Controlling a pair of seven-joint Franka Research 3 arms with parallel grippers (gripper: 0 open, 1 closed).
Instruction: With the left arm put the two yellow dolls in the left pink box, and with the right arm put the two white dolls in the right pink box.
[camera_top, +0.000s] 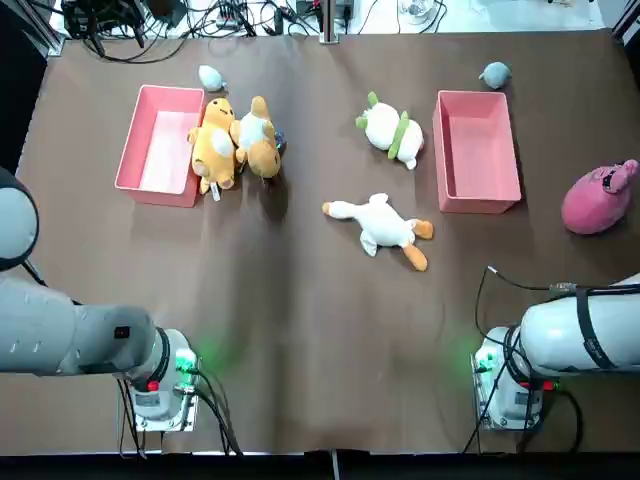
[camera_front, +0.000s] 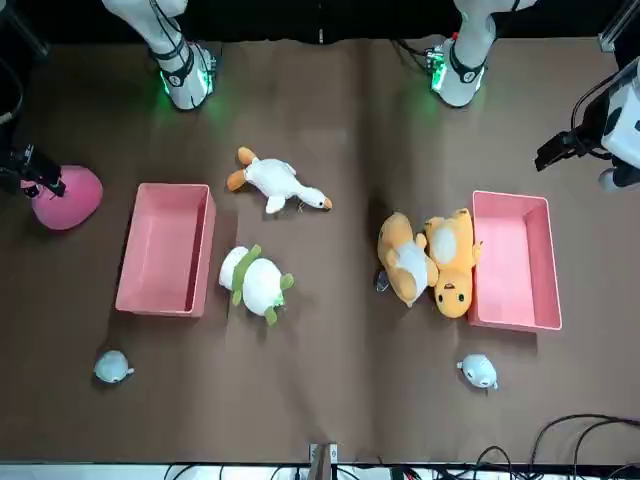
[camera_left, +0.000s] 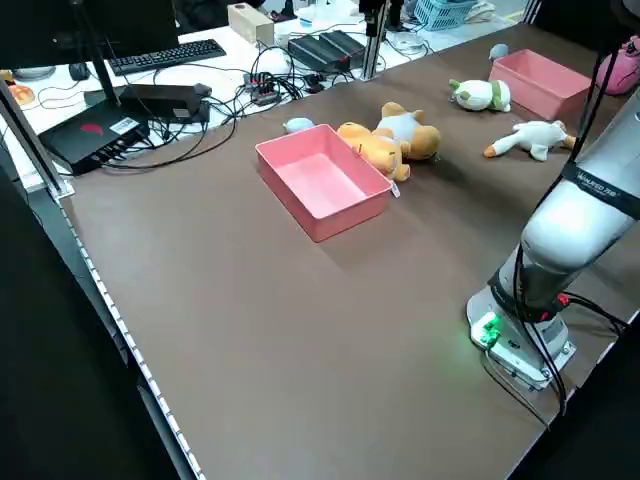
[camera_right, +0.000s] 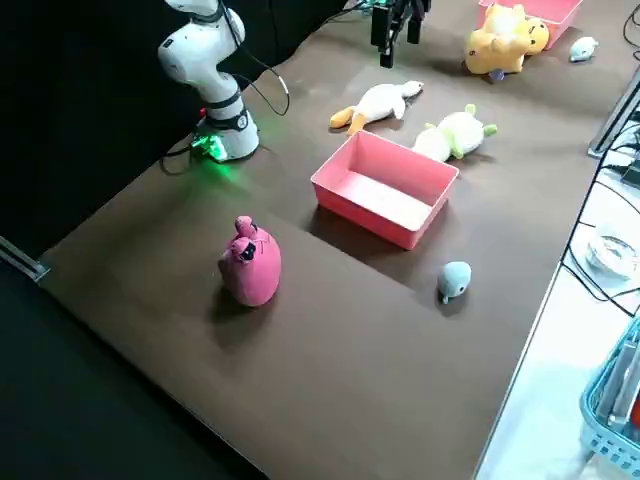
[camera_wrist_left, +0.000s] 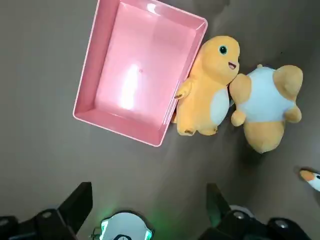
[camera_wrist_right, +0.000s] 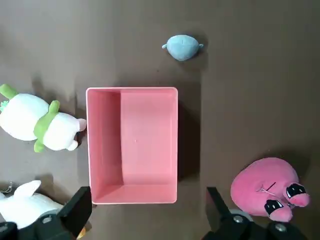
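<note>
both grippers hang high over the brown table with fingers spread wide, holding nothing. the left gripper (camera_wrist_left: 147, 212) is above the left pink plastic box (camera_top: 158, 145), and the two yellow plush dolls (camera_top: 236, 140) lie side by side, touching its outer wall. the right gripper (camera_wrist_right: 148, 212) is over the right pink plastic box (camera_top: 476, 150). the round white plush doll with green trim (camera_top: 391, 129) lies near that box; the white plush goose doll (camera_top: 382, 226) lies nearer the middle.

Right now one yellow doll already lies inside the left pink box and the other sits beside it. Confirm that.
Not right. Neither is inside: the top view shows both yellow dolls on the table against the left pink box's outer wall, and the box holds nothing.
</note>
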